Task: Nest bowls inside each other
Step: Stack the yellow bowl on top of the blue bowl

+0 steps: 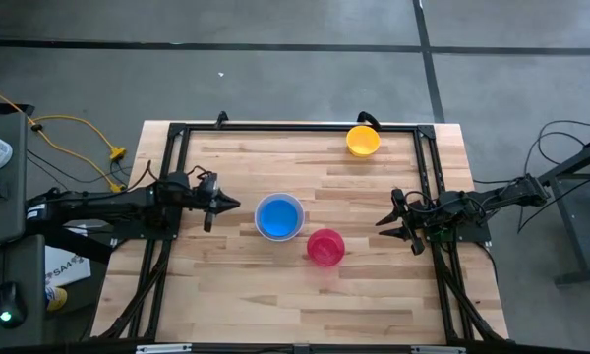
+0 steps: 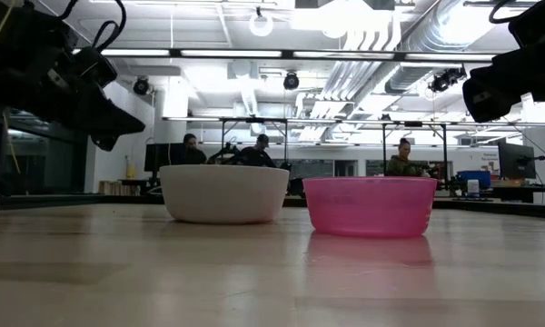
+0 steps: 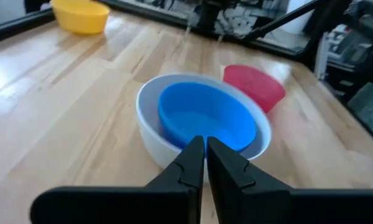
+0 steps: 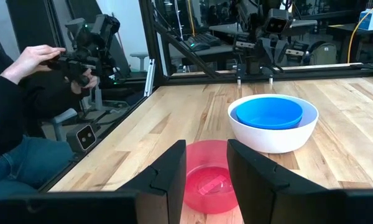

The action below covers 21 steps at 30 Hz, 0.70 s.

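So the blue bowl [image 1: 278,216] is already sat inside the white bowl [image 3: 150,140], which is taken as the landmark here, roughly mid-table. The red bowl [image 1: 325,247] is found just beside the white one, on the side toward the right arm and a bit nearer the front edge, not touching as far as can be told. The yellow-orange bowl [image 1: 363,140] is parked well apart from the white bowl, up by the far edge of the table. No purple bowl can be made out, maybe hidden under the blue one, can't be said for sure. The left gripper [image 1: 228,205] is held just beside the white bowl on its left-arm side, fingers pressed together with nothing between them, and in its wrist view the nested pair is seen straight ahead past the fingertips. The right gripper [image 4: 206,163] is hovering on the opposite side with its fingers [image 4: 174,167] spread apart and nothing held, and the red bowl is framed right in the gap between them, dead ahead. That's the relation that matters: the red bowl lies between the right gripper and the white bowl, so the right arm is clearly the nearer one. Being round, the bowl has no long axis to line up, so a rim grab would probably do.
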### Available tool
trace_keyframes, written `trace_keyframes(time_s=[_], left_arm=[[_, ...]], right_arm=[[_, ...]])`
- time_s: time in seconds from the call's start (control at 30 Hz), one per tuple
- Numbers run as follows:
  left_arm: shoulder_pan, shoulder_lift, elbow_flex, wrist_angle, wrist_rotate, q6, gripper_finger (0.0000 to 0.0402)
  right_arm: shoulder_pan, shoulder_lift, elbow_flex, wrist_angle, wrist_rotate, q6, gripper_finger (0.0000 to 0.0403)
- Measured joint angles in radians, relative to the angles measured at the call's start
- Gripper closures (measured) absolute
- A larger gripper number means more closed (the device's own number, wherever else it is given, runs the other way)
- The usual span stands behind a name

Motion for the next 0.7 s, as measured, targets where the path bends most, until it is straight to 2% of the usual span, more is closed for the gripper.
trace_keyframes(time_s=[0.37, 0.7], left_arm=[[0.0, 0.0, -0.003, -0.095, -0.123, 0.011, 0.0382], [0.0, -0.034, -0.003, -0.177, -0.189, -0.007, 0.0382]], right_arm=[[0.0, 0.0, 0.0, 0.0, 0.0, 0.0, 0.0293], [0.0, 0.0, 0.0, 0.0, 0.0, 0.0, 0.0293]])
